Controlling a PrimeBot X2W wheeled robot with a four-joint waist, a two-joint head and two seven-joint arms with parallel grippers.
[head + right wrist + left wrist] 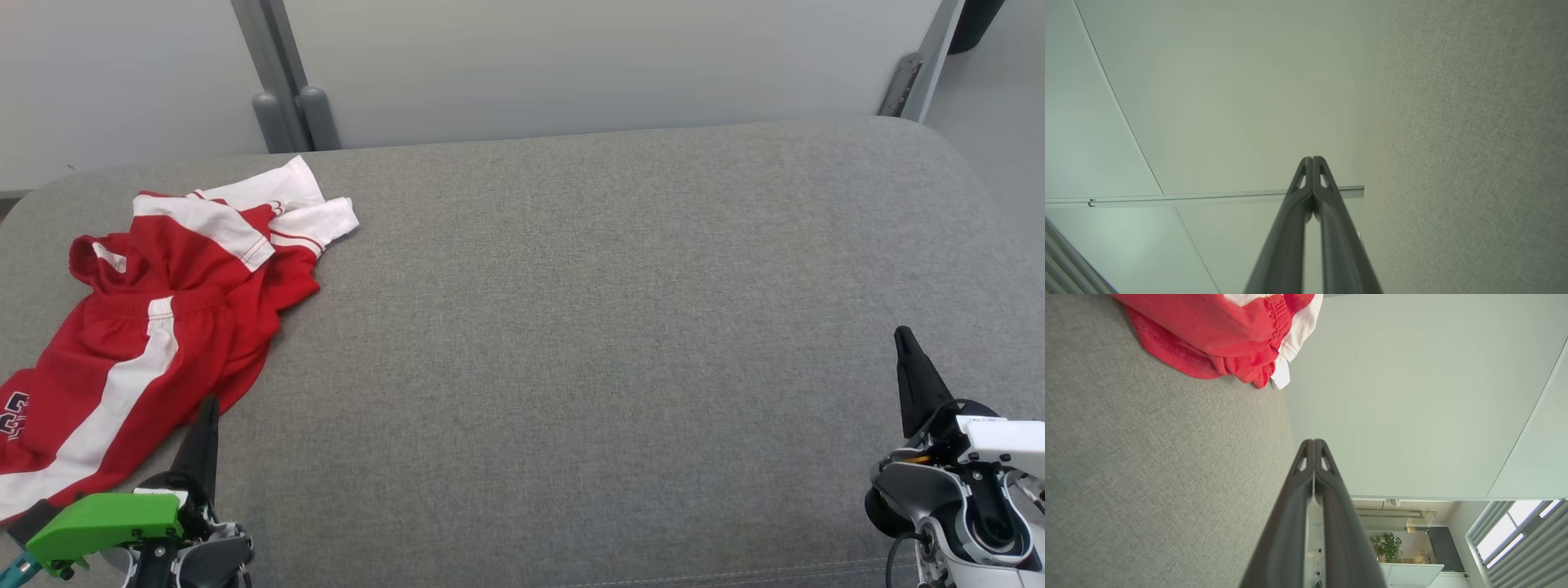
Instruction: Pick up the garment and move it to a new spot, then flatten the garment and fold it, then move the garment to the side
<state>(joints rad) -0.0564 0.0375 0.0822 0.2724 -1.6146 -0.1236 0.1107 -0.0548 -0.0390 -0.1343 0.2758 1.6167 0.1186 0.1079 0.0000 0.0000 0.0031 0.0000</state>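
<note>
Jaws: I see both pairs pressed tight together, with nothing in them.
Left gripper (210, 407): its tip sits right by the garment's near edge. I cannot tell if it touches.
Garment (163, 327): red and white, crumpled, just ahead of my left jaws and far from my right jaws.
Right gripper (903, 336): its 2 fingers are over the bare grey cushion (588, 327).

You are looking at a grey fabric bench (571, 327); a crumpled red-and-white garment (188, 327) is lying on its left part, reaching its back edge.
</note>
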